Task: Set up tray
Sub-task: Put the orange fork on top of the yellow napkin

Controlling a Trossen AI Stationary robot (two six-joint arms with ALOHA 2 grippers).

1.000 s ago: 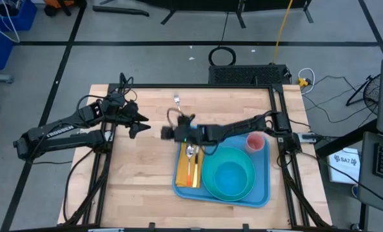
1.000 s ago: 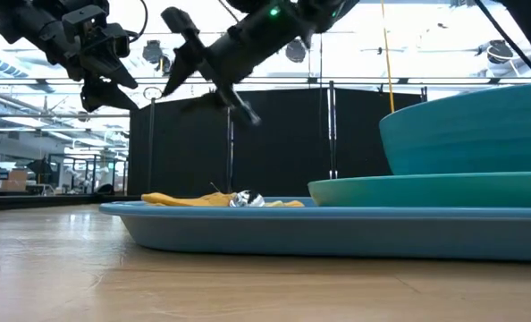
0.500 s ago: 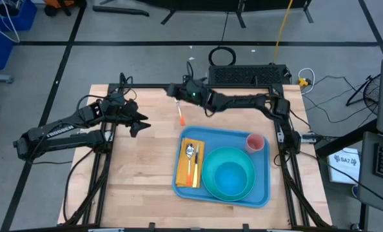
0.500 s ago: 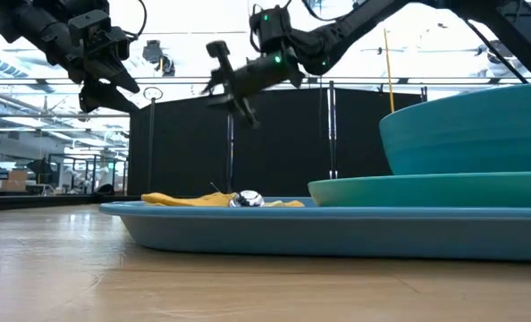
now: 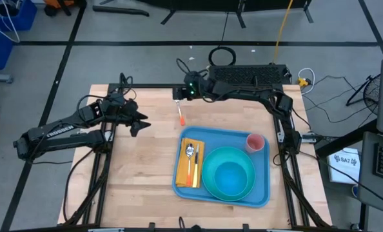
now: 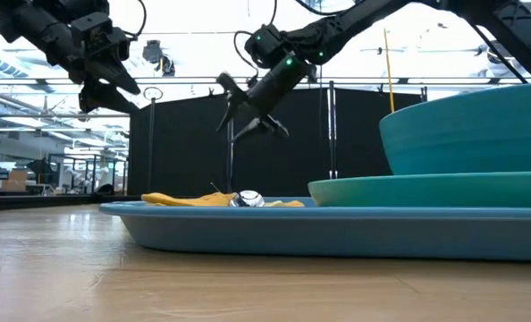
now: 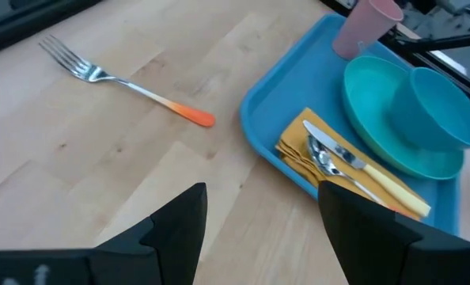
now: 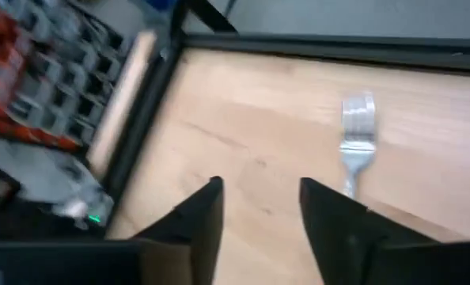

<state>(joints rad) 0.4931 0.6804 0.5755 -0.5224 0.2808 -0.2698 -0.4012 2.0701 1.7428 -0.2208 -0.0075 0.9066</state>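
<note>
The blue tray (image 5: 264, 188) lies on the table's right half. It carries a yellow napkin (image 5: 184, 169) with a spoon and a yellow-handled knife, a teal plate with a bowl (image 5: 230, 175), and a pink cup (image 5: 255, 142). A fork with an orange handle (image 5: 180, 111) lies flat on the wood beyond the tray's far left corner; it also shows in the wrist views (image 7: 124, 83) (image 8: 356, 142). My right gripper (image 5: 177, 94) (image 8: 259, 186) hovers open near the table's far edge, just past the fork's tines. My left gripper (image 5: 142, 125) (image 7: 263, 190) hangs open above the table, left of the fork.
A black frame runs along the table's far and side edges (image 5: 153, 86). Cables and a black box (image 5: 246, 74) sit just beyond the far edge. Bare wood (image 5: 140, 174) lies left of the tray.
My right gripper has swung from above the wood by the tray's far left corner toward the table's far edge, passing over the fork, and now hovers beyond its tines. The fork and the tray's contents have not moved.
</note>
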